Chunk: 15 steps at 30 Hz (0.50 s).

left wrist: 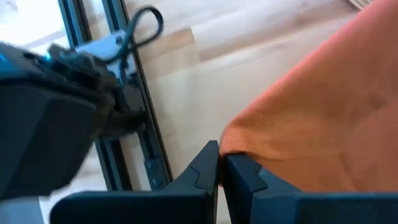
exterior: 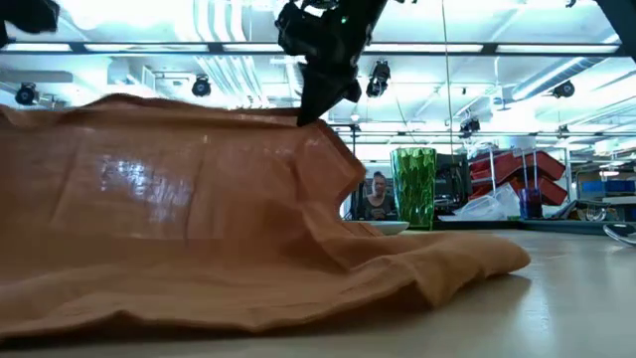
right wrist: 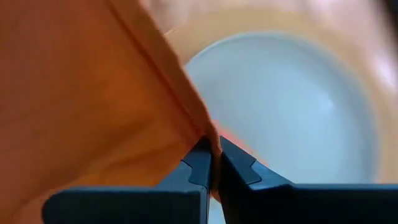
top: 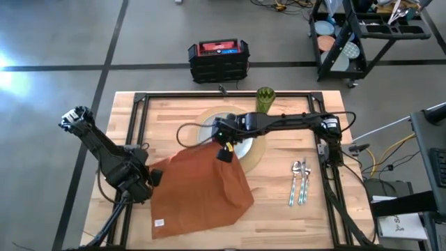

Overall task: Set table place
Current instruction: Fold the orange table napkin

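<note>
Orange napkin (top: 202, 188) hangs between both closed grippers, left (left wrist: 221, 163) and right (right wrist: 213, 155); I think uneven pulling may slip it from the fingers.

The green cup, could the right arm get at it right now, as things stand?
Probably not at once: the right gripper is shut on the orange napkin above the plate. The green cup stands unobstructed beyond the placemat.

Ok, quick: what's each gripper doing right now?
Left gripper: closed on a corner of the orange napkin.
Right gripper: closed on the napkin's edge, lifted over the plate.
</note>
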Each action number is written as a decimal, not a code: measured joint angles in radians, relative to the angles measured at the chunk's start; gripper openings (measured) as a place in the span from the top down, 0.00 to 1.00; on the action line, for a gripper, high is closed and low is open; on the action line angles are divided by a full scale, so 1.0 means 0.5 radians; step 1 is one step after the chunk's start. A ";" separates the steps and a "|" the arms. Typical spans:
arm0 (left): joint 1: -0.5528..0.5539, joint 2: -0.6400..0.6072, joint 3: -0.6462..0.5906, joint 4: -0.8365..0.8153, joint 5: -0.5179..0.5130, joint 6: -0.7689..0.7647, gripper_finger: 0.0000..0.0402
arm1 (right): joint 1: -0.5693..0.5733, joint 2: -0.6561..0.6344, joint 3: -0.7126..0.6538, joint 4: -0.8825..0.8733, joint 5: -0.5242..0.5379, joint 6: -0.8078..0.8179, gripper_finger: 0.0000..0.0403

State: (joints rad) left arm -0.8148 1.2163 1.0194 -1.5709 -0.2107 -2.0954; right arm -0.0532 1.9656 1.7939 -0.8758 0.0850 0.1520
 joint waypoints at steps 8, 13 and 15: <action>-0.075 0.080 0.385 0.024 -0.015 0.221 1.00 | 0.232 0.000 -0.002 -0.179 -0.402 0.117 1.00; -0.127 0.235 0.408 0.246 0.054 0.340 1.00 | 0.346 0.000 -0.002 -0.178 -0.663 0.176 1.00; -0.164 0.312 0.382 0.398 0.128 0.351 1.00 | 0.376 0.000 -0.002 -0.174 -0.735 0.210 1.00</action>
State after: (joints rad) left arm -0.8967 1.3721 1.2106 -1.3718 -0.1467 -1.9201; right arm 0.1349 1.9656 1.7931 -0.9628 -0.2825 0.2573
